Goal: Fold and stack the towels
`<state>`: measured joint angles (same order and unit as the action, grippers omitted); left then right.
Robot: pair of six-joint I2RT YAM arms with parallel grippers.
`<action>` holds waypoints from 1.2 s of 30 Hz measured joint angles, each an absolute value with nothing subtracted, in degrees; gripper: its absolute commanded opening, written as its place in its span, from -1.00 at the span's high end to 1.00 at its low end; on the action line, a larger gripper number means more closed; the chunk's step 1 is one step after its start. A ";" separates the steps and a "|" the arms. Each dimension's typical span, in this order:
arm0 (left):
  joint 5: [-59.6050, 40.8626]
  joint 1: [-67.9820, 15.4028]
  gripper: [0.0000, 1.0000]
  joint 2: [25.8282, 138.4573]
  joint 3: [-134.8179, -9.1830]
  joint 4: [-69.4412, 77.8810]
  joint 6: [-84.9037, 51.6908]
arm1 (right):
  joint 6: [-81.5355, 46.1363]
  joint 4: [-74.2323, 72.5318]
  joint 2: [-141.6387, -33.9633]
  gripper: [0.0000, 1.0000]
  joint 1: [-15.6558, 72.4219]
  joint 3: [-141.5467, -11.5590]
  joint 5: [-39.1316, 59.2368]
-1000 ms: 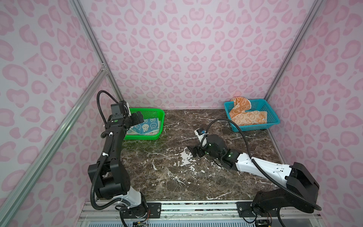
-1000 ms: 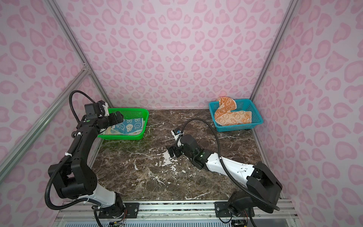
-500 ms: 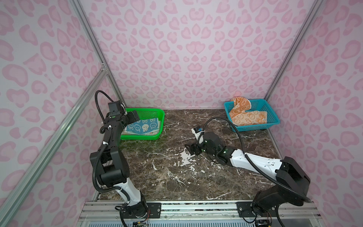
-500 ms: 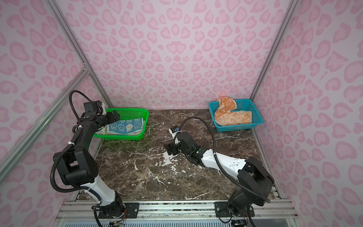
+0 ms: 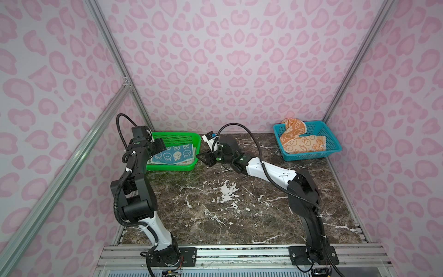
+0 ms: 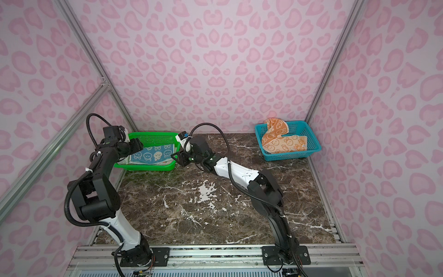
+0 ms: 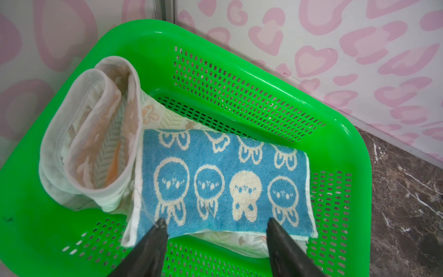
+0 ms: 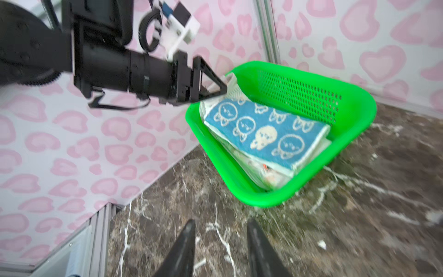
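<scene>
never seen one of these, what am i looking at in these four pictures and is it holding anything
Two robot arms are mounted at the front of a marble table, each ending in a two-fingered gripper. The two wide pictures come from one two-eyed camera above; the two close ones come from cameras on the arms' wrists. A green basket holds a folded blue towel lying on a white towel. A blue basket holds a crumpled orange towel. The left gripper is open over the blue towel's edge; the right gripper is open beside the green basket. Neither holds anything.
</scene>
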<state>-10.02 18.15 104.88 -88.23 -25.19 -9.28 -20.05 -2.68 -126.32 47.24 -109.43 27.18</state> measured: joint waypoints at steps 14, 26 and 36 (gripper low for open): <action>-6.85 18.35 0.93 104.36 -91.70 -27.35 -7.64 | -23.79 8.03 -138.65 0.45 47.24 -125.67 31.66; 0.01 18.63 0.85 104.01 -91.98 -30.26 -6.02 | -25.67 8.01 -141.16 0.48 47.59 -126.34 32.84; 3.46 18.70 0.37 102.54 -94.30 -32.01 -4.69 | -26.37 8.08 -142.87 0.48 47.99 -128.55 33.04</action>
<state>3.46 18.70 102.54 -94.30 -32.01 -4.69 -26.37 8.08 -142.87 47.99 -128.55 33.04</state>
